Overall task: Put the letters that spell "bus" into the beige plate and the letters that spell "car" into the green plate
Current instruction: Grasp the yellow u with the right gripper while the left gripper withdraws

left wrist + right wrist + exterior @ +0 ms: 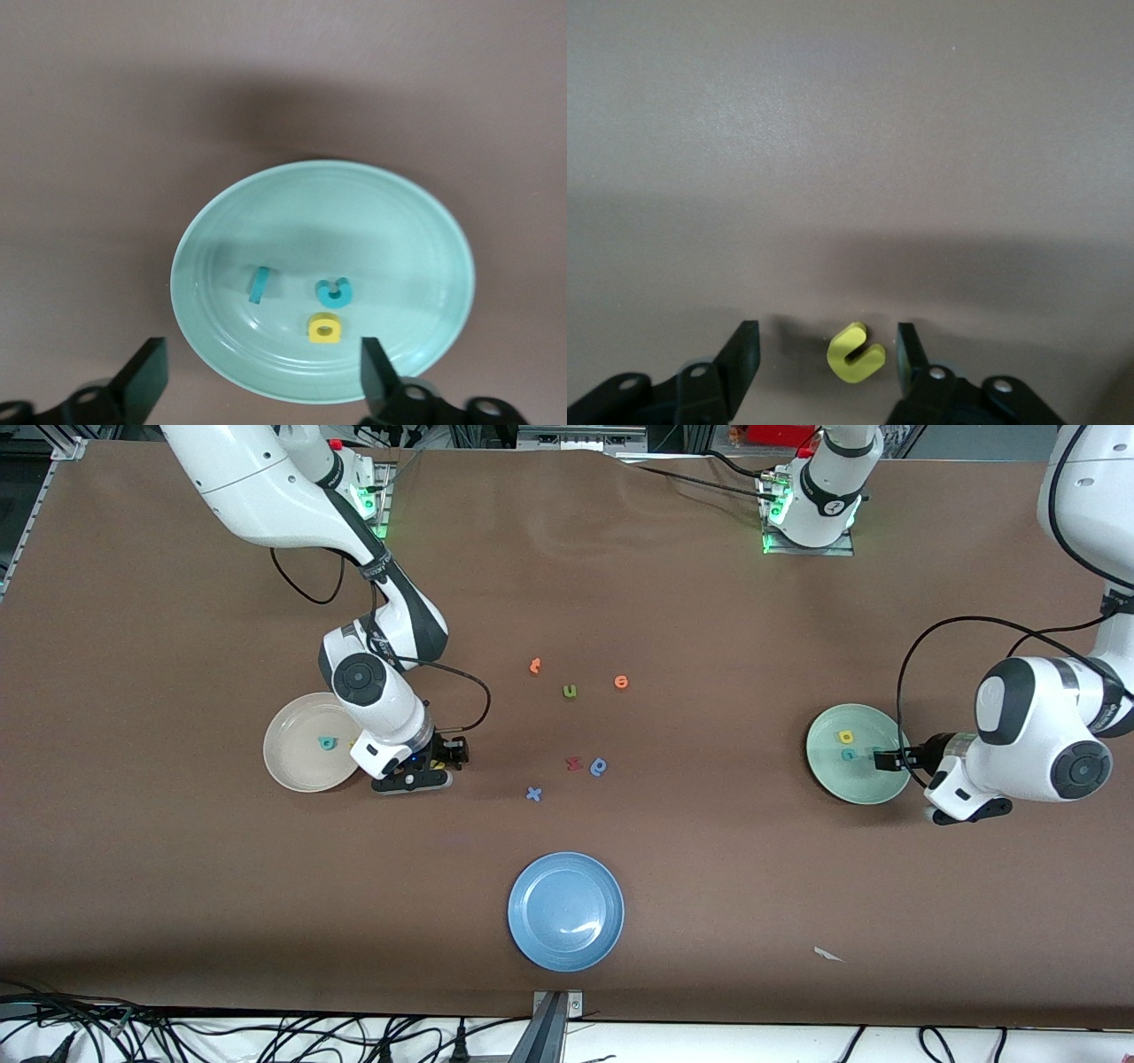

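Yellow u (pixel 855 353) lies on the table right between the spread fingers of the right gripper (pixel 824 359), just beside the beige plate (pixel 288 766). Left gripper (pixel 257 376) hangs spread and empty over the green plate (pixel 407 221).

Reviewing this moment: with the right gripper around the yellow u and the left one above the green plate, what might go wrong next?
1. The yellow u lies flat on the table between the right gripper's open fingers, not centred; closing may nudge it aside.
2. The right gripper works right beside the beige plate; lifting carelessly might clip its rim.
3. The left gripper hangs open over the green plate; the teal r looks tipped on edge and may roll if bumped.
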